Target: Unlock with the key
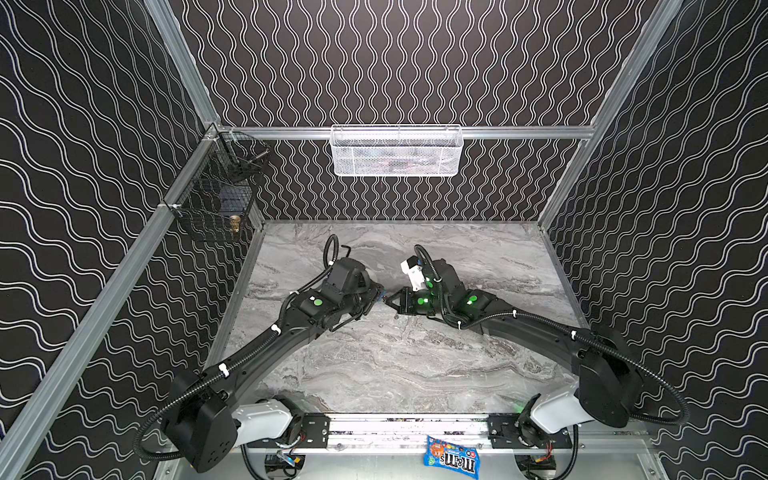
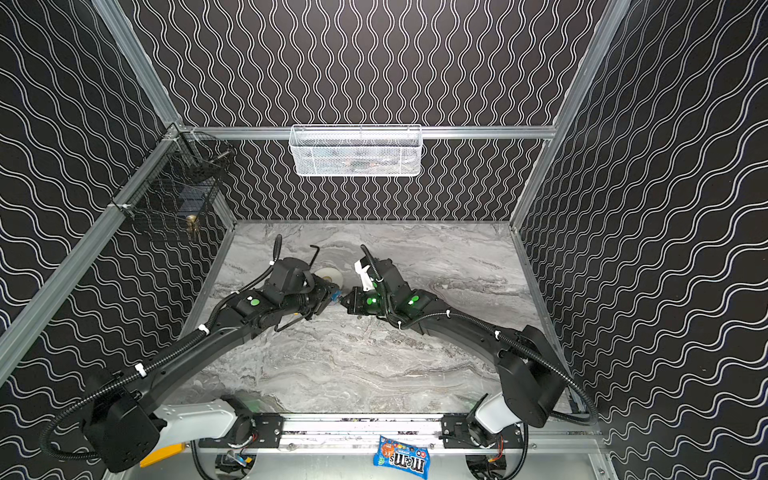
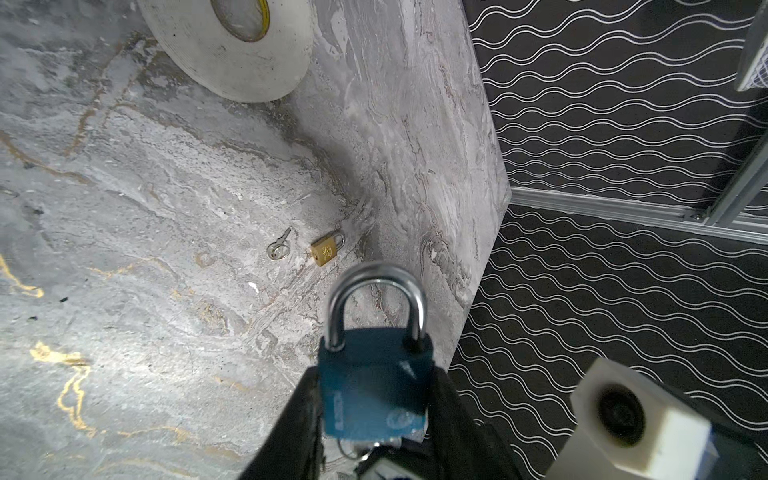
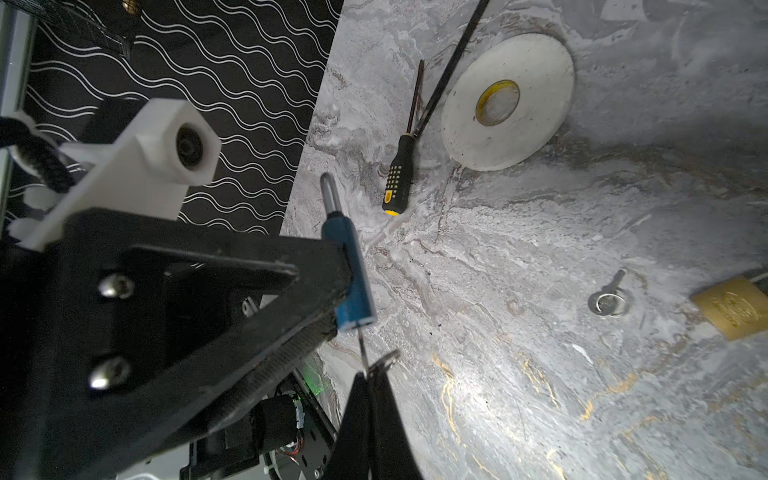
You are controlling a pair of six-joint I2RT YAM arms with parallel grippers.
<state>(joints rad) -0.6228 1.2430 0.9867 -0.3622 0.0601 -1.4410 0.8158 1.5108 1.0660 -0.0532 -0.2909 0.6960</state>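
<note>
A blue padlock [image 3: 374,390] with a silver shackle [image 3: 376,286] hangs above the marble table [image 1: 415,365], and my left gripper [image 3: 376,399] is shut on its body. Both shackle legs sit in the body. In the right wrist view the padlock [image 4: 351,274] shows edge-on. A thin key [image 4: 362,349] runs from its bottom face to my right gripper [image 4: 365,376], which is shut on the key's head beside a key ring [image 4: 386,359]. In both top views the left gripper [image 1: 376,297] and right gripper [image 1: 388,301] meet tip to tip over the table's middle.
On the table lie a brass padlock [image 3: 327,249], a loose key on a ring [image 3: 277,248], a white tape roll [image 4: 507,102], a black-and-yellow screwdriver [image 4: 399,174] and a black rod [image 4: 449,70]. A white basket [image 1: 397,151] and a black wire basket [image 1: 220,195] hang on the walls.
</note>
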